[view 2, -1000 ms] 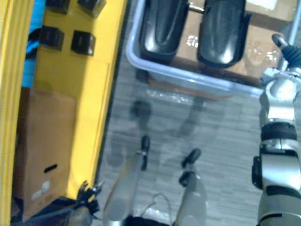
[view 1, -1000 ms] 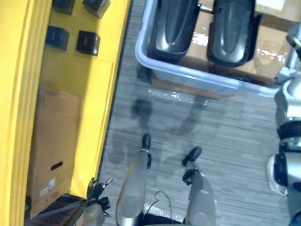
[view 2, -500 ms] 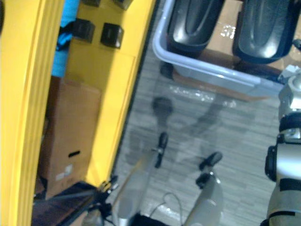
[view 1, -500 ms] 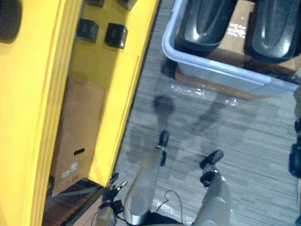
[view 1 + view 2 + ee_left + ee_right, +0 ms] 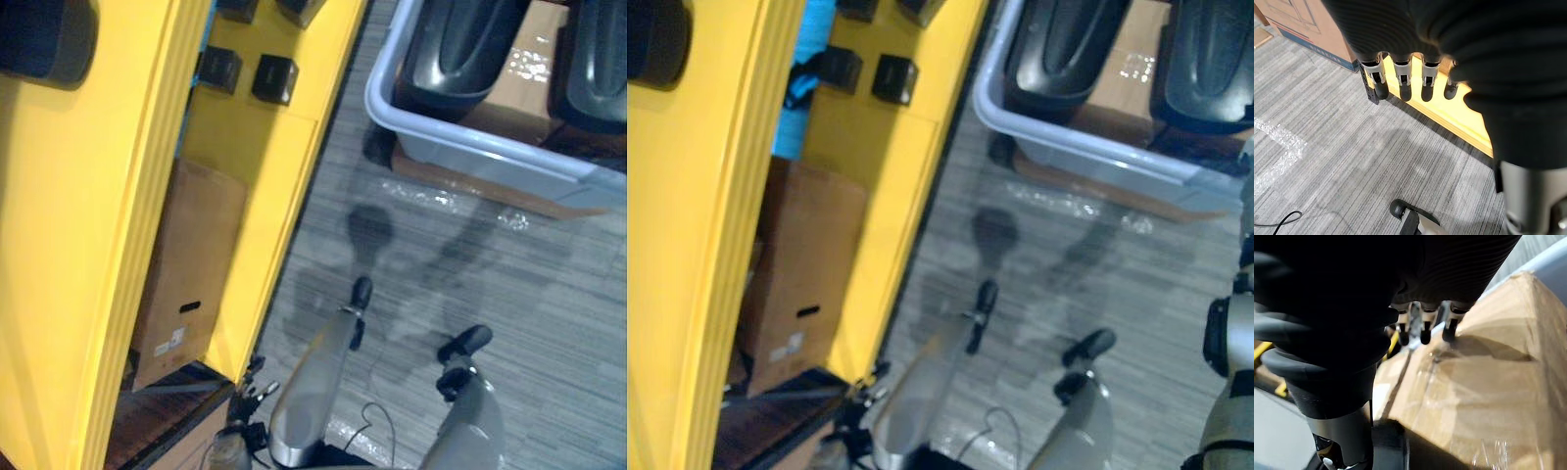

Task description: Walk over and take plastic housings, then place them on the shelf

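Housings of glossy black moulded plastic lie in the pale grey plastic bin, against its near wall. Probably light, stiff, slick: grip across the rounded sides. Left hand and right hand hang empty, fingers loosely straight.

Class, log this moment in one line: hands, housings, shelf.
left hand: open, empty | right hand: open, empty | plastic housings: in grey bin | yellow shelf: on left

Smooth black plastic housings are gleaming glossily inside a matt pale-grey plastic tub. The yellow painted shelf is looking smooth, carrying a dull brown cardboard box. The grey carpet floor is showing a ribbed, rough weave.
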Robot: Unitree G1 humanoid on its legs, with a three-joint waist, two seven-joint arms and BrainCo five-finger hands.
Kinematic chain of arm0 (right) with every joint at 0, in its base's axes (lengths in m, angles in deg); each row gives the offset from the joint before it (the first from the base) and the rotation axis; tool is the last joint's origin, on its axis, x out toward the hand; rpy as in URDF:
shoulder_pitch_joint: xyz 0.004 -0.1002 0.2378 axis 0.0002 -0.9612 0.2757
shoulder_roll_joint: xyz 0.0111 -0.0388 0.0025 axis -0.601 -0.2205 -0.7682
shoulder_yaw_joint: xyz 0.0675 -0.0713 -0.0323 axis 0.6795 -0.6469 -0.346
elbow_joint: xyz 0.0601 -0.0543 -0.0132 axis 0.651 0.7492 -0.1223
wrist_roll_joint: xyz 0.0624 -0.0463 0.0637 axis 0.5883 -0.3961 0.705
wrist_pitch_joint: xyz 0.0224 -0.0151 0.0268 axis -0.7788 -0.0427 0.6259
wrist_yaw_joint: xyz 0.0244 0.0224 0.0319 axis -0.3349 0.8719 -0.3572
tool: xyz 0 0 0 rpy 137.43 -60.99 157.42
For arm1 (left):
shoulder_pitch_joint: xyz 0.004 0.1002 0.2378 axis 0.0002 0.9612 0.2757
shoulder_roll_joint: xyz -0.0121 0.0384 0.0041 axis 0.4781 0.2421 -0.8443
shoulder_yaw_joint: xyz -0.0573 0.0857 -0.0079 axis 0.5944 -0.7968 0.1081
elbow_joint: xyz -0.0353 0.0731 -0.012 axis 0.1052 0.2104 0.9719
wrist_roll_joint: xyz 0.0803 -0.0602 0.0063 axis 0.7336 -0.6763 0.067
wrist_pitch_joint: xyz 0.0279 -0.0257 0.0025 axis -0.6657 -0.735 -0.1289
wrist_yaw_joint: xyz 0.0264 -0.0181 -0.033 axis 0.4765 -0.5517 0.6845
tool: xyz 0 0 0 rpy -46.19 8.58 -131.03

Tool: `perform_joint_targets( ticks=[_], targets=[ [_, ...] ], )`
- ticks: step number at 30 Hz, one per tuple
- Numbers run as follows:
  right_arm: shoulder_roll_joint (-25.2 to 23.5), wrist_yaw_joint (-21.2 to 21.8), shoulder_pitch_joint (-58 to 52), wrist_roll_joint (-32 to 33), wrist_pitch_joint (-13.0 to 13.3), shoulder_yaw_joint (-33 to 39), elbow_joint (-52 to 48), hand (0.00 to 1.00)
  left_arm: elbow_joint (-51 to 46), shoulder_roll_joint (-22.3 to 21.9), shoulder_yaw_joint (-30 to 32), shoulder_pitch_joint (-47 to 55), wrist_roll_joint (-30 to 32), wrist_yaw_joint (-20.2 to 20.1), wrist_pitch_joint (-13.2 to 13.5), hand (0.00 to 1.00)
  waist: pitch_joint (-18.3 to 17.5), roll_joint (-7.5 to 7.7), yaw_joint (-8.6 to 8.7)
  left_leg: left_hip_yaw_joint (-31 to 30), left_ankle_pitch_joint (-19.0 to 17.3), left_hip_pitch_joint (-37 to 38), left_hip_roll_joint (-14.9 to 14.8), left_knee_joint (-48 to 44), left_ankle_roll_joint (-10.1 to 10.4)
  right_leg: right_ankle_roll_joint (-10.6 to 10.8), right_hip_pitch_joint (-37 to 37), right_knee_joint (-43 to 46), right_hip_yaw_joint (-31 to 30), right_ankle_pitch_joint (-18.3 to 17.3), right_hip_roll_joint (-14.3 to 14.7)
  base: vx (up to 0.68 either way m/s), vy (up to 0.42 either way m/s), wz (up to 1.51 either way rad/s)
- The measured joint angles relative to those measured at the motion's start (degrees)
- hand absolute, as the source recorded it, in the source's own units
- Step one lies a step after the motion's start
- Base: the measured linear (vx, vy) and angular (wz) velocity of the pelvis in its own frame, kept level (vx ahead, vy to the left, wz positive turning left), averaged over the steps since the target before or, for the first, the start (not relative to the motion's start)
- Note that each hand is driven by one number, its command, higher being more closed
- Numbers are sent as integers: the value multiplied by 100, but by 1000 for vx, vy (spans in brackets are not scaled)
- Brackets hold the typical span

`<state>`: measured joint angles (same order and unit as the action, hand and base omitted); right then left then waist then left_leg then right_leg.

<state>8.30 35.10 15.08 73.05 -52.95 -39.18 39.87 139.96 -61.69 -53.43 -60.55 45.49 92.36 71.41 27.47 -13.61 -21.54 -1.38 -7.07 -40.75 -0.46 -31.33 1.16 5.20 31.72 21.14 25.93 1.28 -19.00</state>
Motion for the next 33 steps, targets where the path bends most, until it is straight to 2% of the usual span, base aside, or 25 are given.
perform_joint_targets(
  ticks=[3,4,5,8,13,16,22,23,28,30,33],
  targets=[
    [63,199,81,2,-136,-129,-3,0,0,-1,-3,-4,-38,-33,1,0,-5,-7,-2,-75,-22,-77,-16,-87,32,-24,36,80,41,-41,6,-22,-11,4],
    [114,318,81,3,-271,-170,-3,0,0,1,-3,-5,-42,-41,1,0,-5,-7,-10,-113,-35,-86,-26,-117,52,-30,27,123,67,-71,5,-39,-21,5],
    [203,454,90,6,-440,-233,-4,100,0,-3,-10,-17,-54,-45,3,0,-5,-8,-62,-114,-39,-77,-40,-119,59,-38,26,143,68,-93,5,-45,-26,2],
    [376,871,102,6,-786,-421,2,100,1,-11,-14,-19,-76,-57,4,0,-5,-8,-125,-122,-39,-32,-67,-115,64,-62,13,214,66,-133,9,-36,-33,-2],
    [534,1372,192,-86,-1050,-611,79,100,2,-12,-16,-19,-78,-56,25,0,-7,-10,-133,-134,-23,24,-91,-98,88,-83,-6,283,65,-186,16,-15,-29,0],
    [555,1622,201,-228,-1188,-646,238,100,2,-35,-35,-18,-84,-54,82,0,-46,-65,-158,-178,-25,119,-89,-77,93,-82,-123,290,95,-220,18,4,-20,6],
    [601,1644,198,-656,-1245,-652,423,100,0,-59,-44,-19,-254,-42,170,0,-63,-88,-275,-180,-13,182,-98,7,108,-81,-182,244,105,-221,34,-1,-1,1],
    [594,1642,198,-889,-1248,-661,424,100,1,-58,-43,-18,-316,-37,168,0,-63,-88,-290,-184,-2,181,-96,5,115,-80,-182,229,113,-218,35,0,0,0],
    [576,1584,220,-1423,-1326,-873,422,100,-5,-56,-32,-18,-321,-42,168,0,-63,-88,-298,-217,1,181,-99,7,115,-63,-222,185,155,-205,58,0,-1,1],
    [497,1467,220,-1740,-1406,-881,424,100,-5,-55,-30,-18,-321,-51,170,0,-64,-89,-294,-255,7,184,-110,25,125,-72,-275,119,215,-201,90,-3,-8,6],
    [366,1033,222,-1977,-1528,-961,421,100,-5,-53,-34,-11,-312,-50,263,0,-64,-89,-333,-264,30,221,-125,107,143,-77,-322,20,227,-175,124,2,-3,1]
  ],
)
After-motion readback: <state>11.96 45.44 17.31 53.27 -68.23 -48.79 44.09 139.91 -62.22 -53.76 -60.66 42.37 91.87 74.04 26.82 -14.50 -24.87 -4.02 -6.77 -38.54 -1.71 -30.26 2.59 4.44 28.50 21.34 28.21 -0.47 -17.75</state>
